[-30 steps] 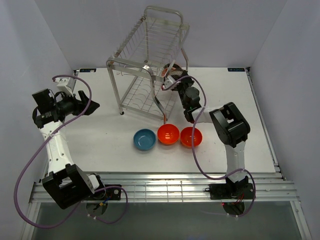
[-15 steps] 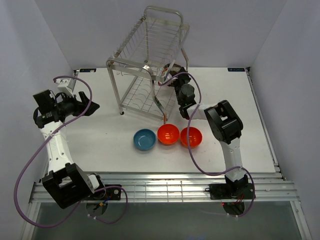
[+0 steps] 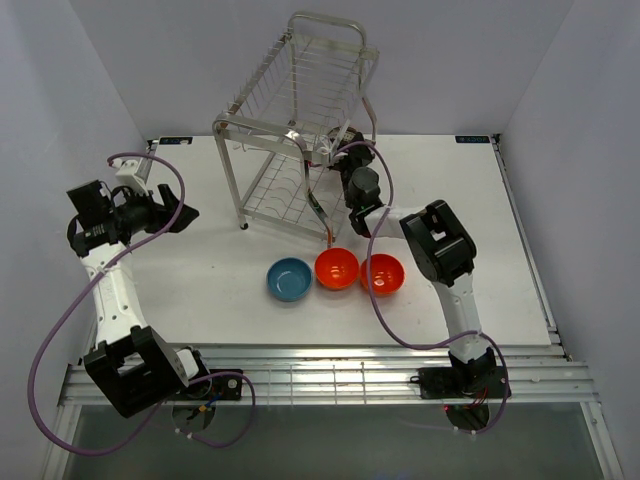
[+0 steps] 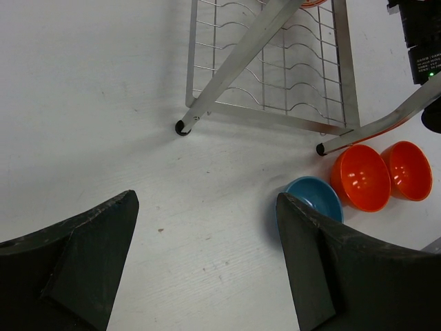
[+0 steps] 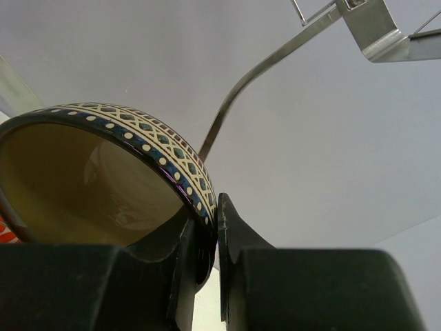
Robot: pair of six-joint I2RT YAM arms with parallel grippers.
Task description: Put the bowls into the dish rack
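White walls close in a pale surface (image 3: 200, 300), and both arms are bolted at its near edge. Nearest to them, three bowls sit upright in a row: a blue bowl (image 3: 290, 279) on the left, a middle orange bowl (image 3: 337, 268) and a right orange bowl (image 3: 383, 274), packed close, though I cannot tell whether the rims touch. Off to the left, raised over bare surface and well apart from the bowls, the left gripper (image 3: 178, 213) hangs with its fingers spread wide and nothing between them. Further back stands the dish rack (image 3: 295, 130), a tall wire frame on two levels, with one front foot just behind the middle orange bowl. Close against the rack's right side, the right gripper (image 5: 215, 221) is clamped tight on the rim of a dark bowl (image 5: 103, 172), which has a pale lattice band outside and an olive-brown inside. The bowl is held off the surface and tilted on its side, with the rack's tubes just above it.
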